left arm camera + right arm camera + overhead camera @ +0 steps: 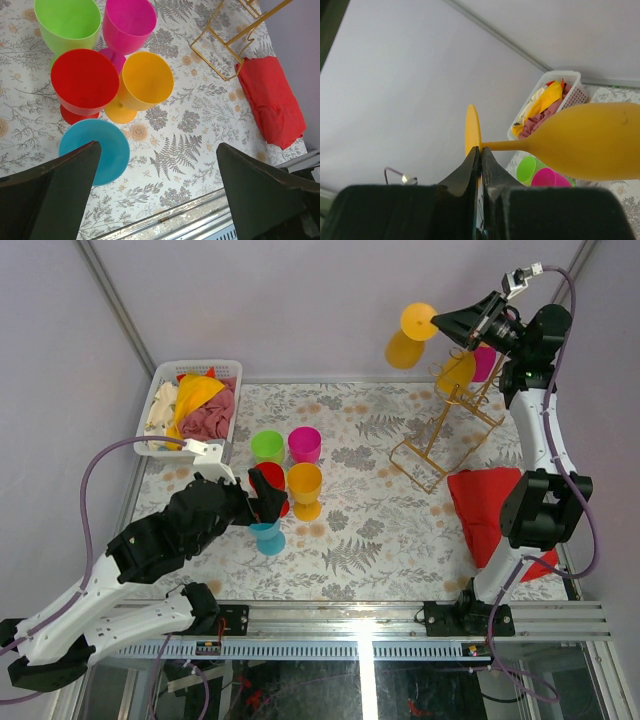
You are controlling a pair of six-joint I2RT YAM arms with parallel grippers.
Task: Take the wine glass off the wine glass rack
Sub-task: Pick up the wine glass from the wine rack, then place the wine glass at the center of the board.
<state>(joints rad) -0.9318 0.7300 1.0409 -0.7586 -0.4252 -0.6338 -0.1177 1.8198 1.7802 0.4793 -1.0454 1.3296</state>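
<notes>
While the right gripper [443, 322] is clamping the stem [505, 145] of the orange wine glass [405, 348], I am seeing it held sideways at far right, high up behind the left end of the wine glass rack [440, 440]. It is looking light, rigid and slick, so the stem is serving best. The left gripper [157, 170] is hanging wide apart, near left

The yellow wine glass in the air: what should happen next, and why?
Probably bring the yellow wine glass to the gold rack beside the hung glasses: the right tool is shut on its stem, and it hangs sideways, clear of the gold rack.
</notes>
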